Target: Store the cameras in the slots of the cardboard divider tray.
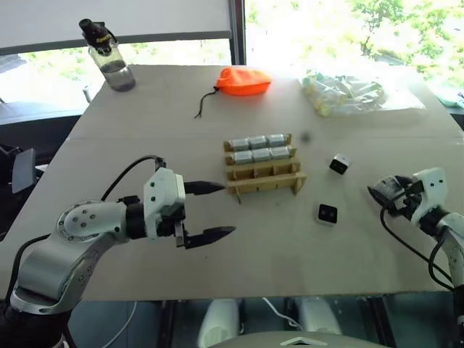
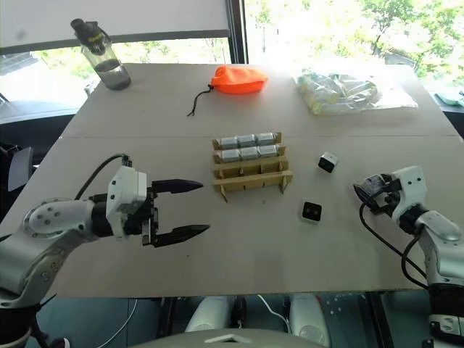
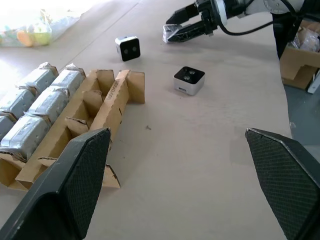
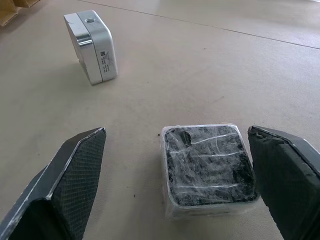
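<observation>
The cardboard divider tray (image 1: 264, 181) stands mid-table, its two back rows holding several silver cameras (image 1: 258, 148) and its front slots empty. Two loose cameras lie to its right, one nearer the tray's back (image 1: 338, 164) and one closer to me (image 1: 327, 213). My left gripper (image 1: 226, 209) hovers open just left of the tray, pointing toward it. At the table's right, my right gripper (image 4: 176, 130) is open. A plastic-wrapped black-faced camera (image 4: 207, 170) lies on the table between its fingers, with a gap on the left side only.
A water bottle (image 1: 109, 58) stands at the back left. An orange pouch (image 1: 244, 80) with a cord and a clear bag of pale items (image 1: 348, 94) lie along the back. A cardboard box (image 3: 300, 65) sits beyond the table's right edge.
</observation>
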`<state>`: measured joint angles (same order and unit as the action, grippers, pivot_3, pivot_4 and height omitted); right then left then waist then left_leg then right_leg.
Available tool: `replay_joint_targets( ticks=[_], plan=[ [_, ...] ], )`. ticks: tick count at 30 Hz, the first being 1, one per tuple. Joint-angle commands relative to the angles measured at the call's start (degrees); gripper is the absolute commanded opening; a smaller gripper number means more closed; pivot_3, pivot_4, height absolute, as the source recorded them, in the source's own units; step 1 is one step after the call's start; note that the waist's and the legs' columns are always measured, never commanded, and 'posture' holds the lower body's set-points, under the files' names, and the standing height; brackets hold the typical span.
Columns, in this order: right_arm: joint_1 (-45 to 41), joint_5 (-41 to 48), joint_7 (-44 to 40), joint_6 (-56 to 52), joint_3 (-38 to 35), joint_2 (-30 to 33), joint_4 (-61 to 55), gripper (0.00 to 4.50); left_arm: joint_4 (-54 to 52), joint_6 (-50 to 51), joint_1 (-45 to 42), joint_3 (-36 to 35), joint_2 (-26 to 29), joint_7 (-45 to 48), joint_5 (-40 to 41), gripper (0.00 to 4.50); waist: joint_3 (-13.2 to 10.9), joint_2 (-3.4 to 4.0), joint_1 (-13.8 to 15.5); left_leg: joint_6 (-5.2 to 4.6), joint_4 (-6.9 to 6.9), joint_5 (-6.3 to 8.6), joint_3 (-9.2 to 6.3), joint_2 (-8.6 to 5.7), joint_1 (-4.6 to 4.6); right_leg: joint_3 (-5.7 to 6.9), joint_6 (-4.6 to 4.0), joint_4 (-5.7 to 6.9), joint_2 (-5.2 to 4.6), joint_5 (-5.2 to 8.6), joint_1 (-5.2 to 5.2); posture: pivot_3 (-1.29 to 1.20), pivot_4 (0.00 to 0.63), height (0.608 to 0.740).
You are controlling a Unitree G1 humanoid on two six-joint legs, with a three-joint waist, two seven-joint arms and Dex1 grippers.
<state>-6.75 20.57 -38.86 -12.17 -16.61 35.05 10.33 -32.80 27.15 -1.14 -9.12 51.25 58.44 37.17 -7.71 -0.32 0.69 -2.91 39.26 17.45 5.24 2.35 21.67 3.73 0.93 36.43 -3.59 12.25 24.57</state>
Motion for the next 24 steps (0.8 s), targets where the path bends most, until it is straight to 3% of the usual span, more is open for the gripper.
replay_joint_targets(
  ticks=[1, 17, 20, 22, 24],
  plan=[
    [-1.18, 0.29, -0.2, 0.01, -0.78, 0.39, 0.03, 4.5, -0.25, 0.31, -0.85, -0.58, -0.41, -0.48, 0.79, 4.47, -0.01, 0.01, 0.0, 0.0, 0.0, 0.0, 0.0, 0.0, 0.01, 0.0, 0.01, -0.01, 0.0, 0.0, 0.0, 0.0, 0.15, 0.74],
    [-0.32, 1.1, 0.86, -3.16, -2.68, 0.73, 0.13, 4.5, -1.8, 2.18, -1.8, -1.68, -2.38, -2.74, 4.38, 4.47, -0.02, 0.01, 0.01, 0.01, 0.0, -0.01, -0.01, 0.0, 0.0, -0.01, 0.02, 0.0, 0.0, 0.0, 0.0, 0.0, 0.15, 0.74],
    [0.35, 0.96, 0.7, -2.69, -2.78, 0.82, -0.3, 3.74, -1.71, 2.61, -1.9, -1.91, -2.33, -2.93, 4.96, 4.5, -0.02, 0.01, 0.04, 0.01, 0.0, -0.01, 0.0, 0.0, 0.0, -0.01, 0.03, 0.0, 0.0, 0.0, 0.0, 0.0, 0.15, 0.74],
    [0.85, 0.93, 0.71, -2.38, -2.91, 0.75, -0.49, 2.69, -1.48, 2.79, -2.19, -1.98, -2.3, -3.17, 4.93, 4.5, -0.02, 0.01, 0.03, 0.01, 0.0, -0.01, -0.01, 0.0, 0.01, 0.0, 0.02, 0.0, 0.0, 0.0, 0.0, 0.0, 0.15, 0.74],
    [1.26, 0.83, 0.88, -2.0, -3.11, 0.6, -0.53, 1.96, -1.25, 2.76, -2.39, -2.02, -2.3, -3.15, 4.9, 4.5, -0.02, 0.01, 0.02, 0.01, 0.0, -0.01, 0.0, 0.0, 0.0, -0.01, 0.02, 0.0, 0.0, 0.0, 0.0, 0.0, 0.15, 0.74]
  ],
)
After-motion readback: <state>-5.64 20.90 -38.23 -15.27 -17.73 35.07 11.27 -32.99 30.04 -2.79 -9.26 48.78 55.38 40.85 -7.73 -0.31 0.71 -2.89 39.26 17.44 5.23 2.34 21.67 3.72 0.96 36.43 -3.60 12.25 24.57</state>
